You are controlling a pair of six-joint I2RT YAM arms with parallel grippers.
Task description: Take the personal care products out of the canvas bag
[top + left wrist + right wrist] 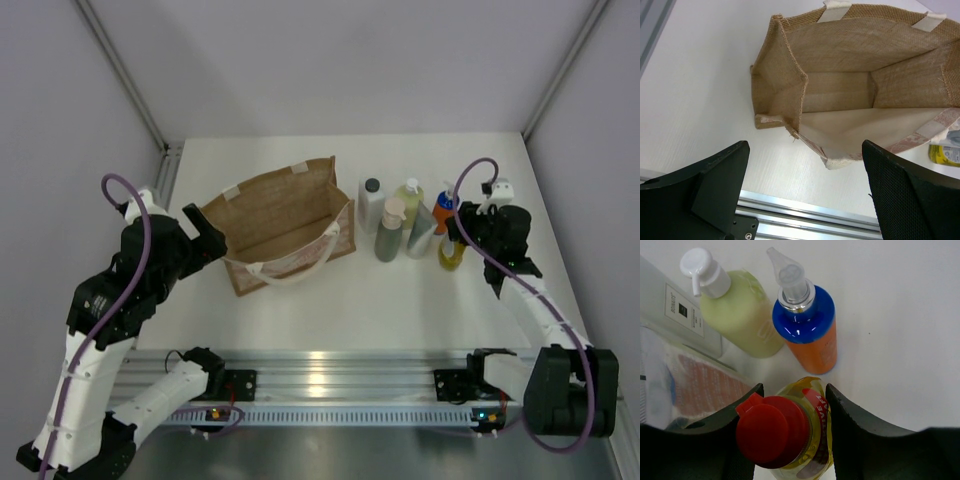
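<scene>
Fingers of the left tool (pixel 213 236) stand wide apart with nothing between them, just beside the left end of the canvas bag (pixel 285 195). The bag stands open on the table (pixel 330 320), left of centre. The left wrist view looks straight into it and shows bare floor and walls, with no product inside. Its jute looks light and stiff enough to keep its shape, though a nudge would likely slide or tip it. The webbing handles (pixel 285 272) or the top rim are the places to steady it.

Just right of the bag the personal care products stand upright in a tight cluster. There is a white bottle with a dark cap (pixel 371 205), a grey-green pump bottle (pixel 388 238), a pale yellow-green pump bottle (pixel 742 315), a white tube (pixel 422 235), then the blue-orange bottle (pixel 810 330). Farthest right, the right tool (pixel 794 390) is clamped on the yellow bottle with the red cap (pixel 790 425), one finger against each side of its shoulder just under the cap. Whether its base rests on the table I cannot tell.

All look like small, light plastic with smooth, rather slippery sides, and the tall ones would topple easily. The round body below the cap gives the surest hold; pump heads and nozzles look too thin. The emptying looks all but done.
</scene>
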